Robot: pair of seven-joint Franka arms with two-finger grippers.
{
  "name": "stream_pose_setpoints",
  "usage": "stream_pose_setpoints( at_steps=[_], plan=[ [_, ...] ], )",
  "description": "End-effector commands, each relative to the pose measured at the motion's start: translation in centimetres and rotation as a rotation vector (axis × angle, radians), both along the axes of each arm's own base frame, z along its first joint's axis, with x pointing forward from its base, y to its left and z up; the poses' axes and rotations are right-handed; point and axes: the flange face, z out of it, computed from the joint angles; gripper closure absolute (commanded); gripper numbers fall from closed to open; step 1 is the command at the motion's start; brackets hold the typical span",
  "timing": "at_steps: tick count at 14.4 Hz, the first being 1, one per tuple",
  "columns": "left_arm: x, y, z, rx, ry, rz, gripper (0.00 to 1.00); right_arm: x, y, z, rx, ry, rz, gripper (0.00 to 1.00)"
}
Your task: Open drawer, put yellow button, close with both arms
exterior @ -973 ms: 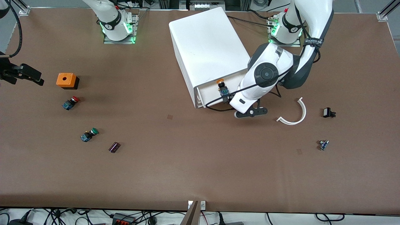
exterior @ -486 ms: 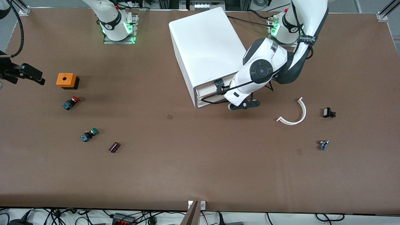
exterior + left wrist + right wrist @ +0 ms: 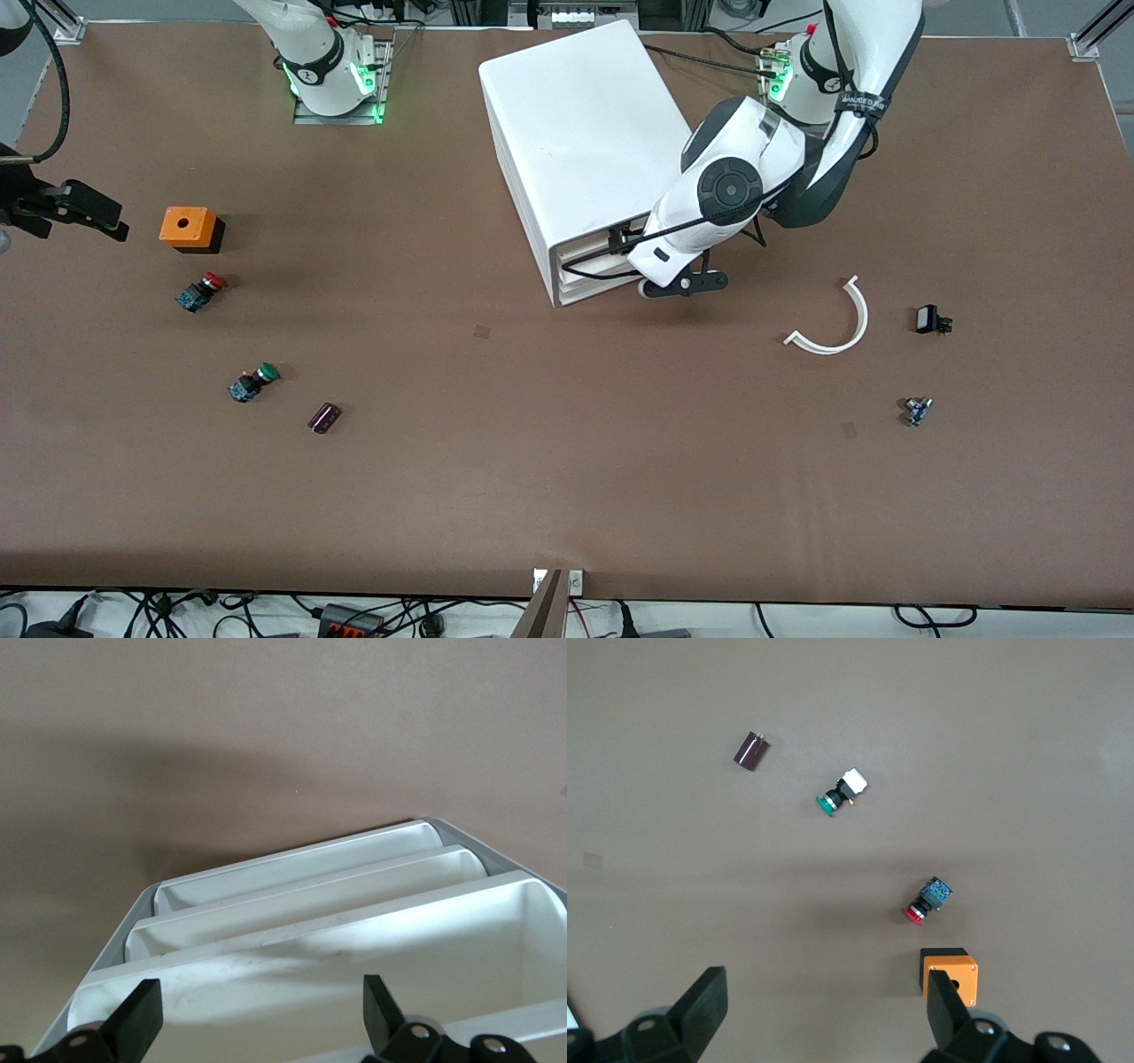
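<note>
Fingers [image 3: 133, 1019] of the left gripper [image 3: 257, 1019] are spread apart, empty, at the front of the drawer [image 3: 592, 252] — nearly shut. Yellow button isn't visible; presumably inside, so only final closing remains. Right gripper [image 3: 819, 1014] waits released over the counter [image 3: 532, 461] near the orange box [image 3: 188, 227].

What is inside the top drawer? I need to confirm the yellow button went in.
The drawer is nearly shut under the left hand. The left wrist view shows only a bare white strip of its inside; the rest is covered, so no button shows.
</note>
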Motion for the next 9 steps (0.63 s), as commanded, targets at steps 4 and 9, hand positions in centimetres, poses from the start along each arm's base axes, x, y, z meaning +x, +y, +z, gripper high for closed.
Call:
stream_pose_setpoints(
  at_steps=[4,9],
  plan=[
    [-0.5,0.6,2.0,-0.017,-0.026,-0.007,0.0,-0.7,0.2,-0.1,-0.002,-0.019,0.009,0.0],
    [4.7,5.9,8.3,0.138,-0.186,-0.077,0.0,-0.6,0.4,0.1,0.026,-0.023,-0.008,0.0]
  ],
)
